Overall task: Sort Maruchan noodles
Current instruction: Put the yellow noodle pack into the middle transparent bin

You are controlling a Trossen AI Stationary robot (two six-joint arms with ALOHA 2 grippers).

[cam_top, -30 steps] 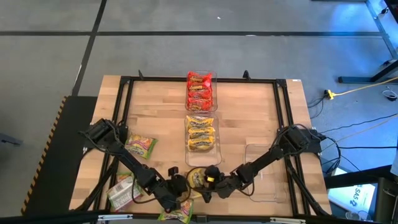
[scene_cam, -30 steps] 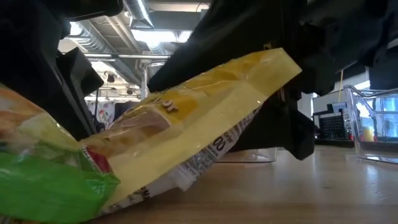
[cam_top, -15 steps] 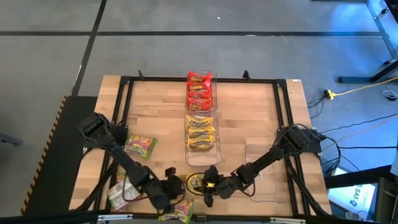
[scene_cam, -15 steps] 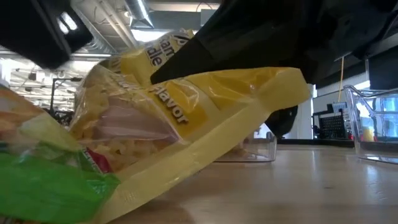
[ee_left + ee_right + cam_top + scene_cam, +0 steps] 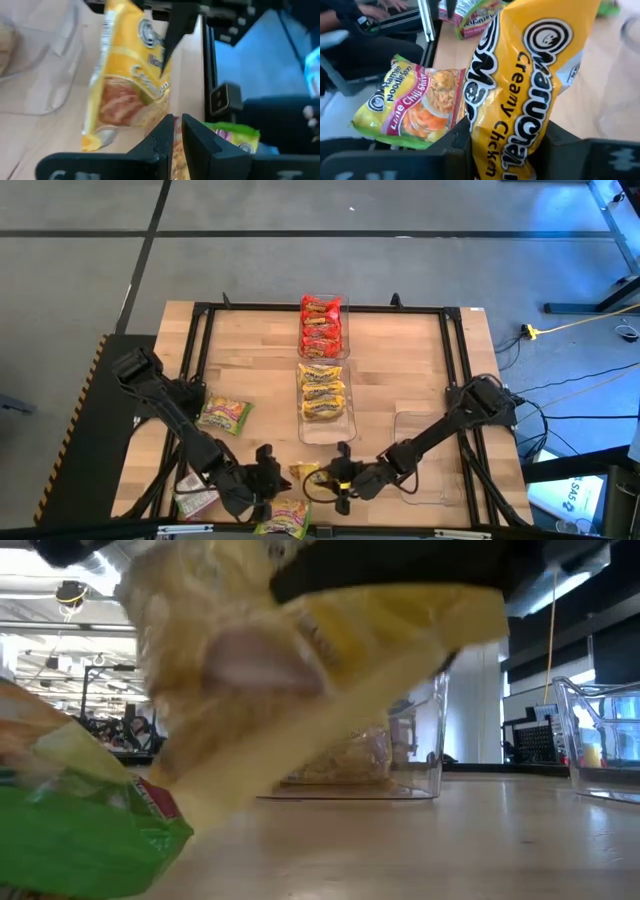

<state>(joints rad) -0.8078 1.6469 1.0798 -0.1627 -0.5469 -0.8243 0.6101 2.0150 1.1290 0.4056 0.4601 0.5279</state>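
My right gripper is near the table's front edge, shut on a yellow Maruchan packet that also shows as the yellow packet in the high view. My left gripper is shut with nothing in it and stands a little to the packet's left, as my left gripper shows from above. Green-and-pink packets lie flat on the table: one packet at the left, another packet at the front edge, a third packet at the front left. My right gripper pinches the yellow packet between its two fingers near one short end. The fingers reach in low from the table's right side. The packet sticks out past the fingertips, tilted, its held end highest; whether its low end is off the table I cannot tell.
A clear bin of red packets stands at the far middle, and a clear bin of yellow packets sits just nearer. An empty clear bin stands at the right. A black frame borders the table.
My right gripper has shut on the yellow packet and raised the held end, so the packet has tipped up off the table. My left gripper has risen higher over the table, staying shut.
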